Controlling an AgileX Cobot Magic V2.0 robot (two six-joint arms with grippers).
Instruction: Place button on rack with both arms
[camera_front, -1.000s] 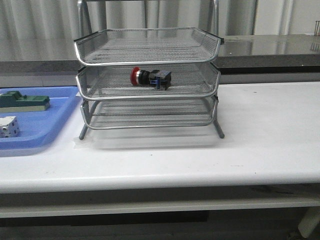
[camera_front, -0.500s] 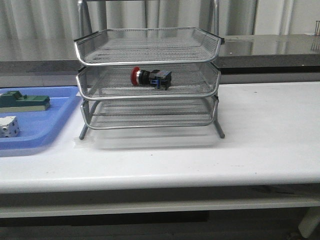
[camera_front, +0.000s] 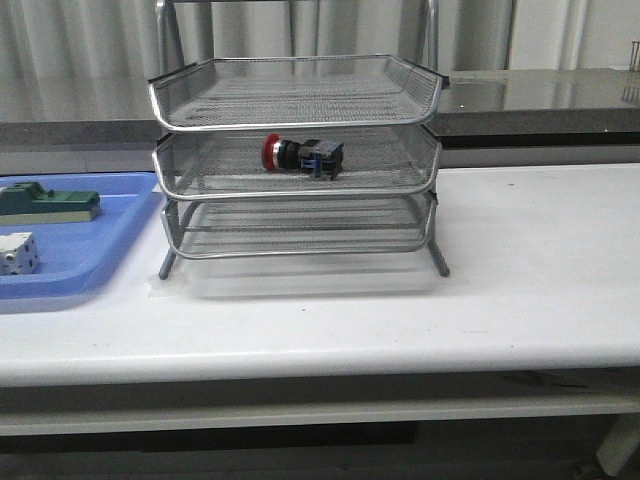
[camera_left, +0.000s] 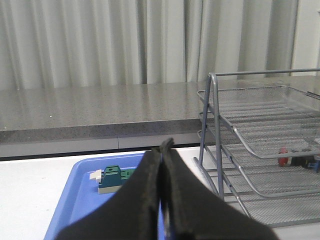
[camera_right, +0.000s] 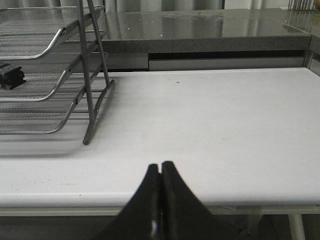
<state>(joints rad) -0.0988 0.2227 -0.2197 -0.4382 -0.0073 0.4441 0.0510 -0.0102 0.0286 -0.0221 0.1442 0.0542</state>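
The button (camera_front: 300, 155), with red head, black body and blue rear block, lies on its side in the middle tier of the silver wire-mesh rack (camera_front: 296, 92). It also shows in the left wrist view (camera_left: 299, 161) and partly in the right wrist view (camera_right: 11, 75). Neither arm shows in the front view. My left gripper (camera_left: 165, 145) is shut and empty, held back from the rack (camera_left: 260, 150) over the table's left side. My right gripper (camera_right: 160, 166) is shut and empty at the table's front edge, to the right of the rack (camera_right: 60, 70).
A flat blue tray (camera_front: 95, 270) at the left holds a green block (camera_front: 48, 204) and a white cube (camera_front: 18, 254); the tray (camera_left: 75, 200) and green block (camera_left: 114, 179) show in the left wrist view. A grey counter (camera_front: 540, 95) runs behind the white table (camera_front: 520, 260).
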